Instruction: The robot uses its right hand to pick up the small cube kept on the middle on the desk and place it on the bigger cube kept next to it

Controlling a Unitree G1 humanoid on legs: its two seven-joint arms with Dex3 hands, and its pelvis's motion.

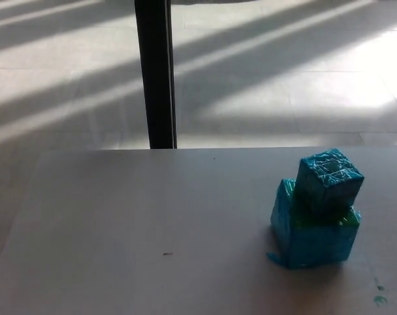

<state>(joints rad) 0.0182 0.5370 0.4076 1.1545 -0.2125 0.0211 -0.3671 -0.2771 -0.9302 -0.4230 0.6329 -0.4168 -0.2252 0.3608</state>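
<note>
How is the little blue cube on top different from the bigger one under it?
The small cube is narrower and sits turned at an angle, on top of the big cube. The big cube rests squarely on the desk and shows green along its upper edge. Both are wrapped in shiny blue tape.

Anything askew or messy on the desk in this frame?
The small cube sits on the bigger cube turned at an angle and toward its right rear, not squared up. A few teal flecks mark the desk at the front right. Nothing else stands out.
</note>
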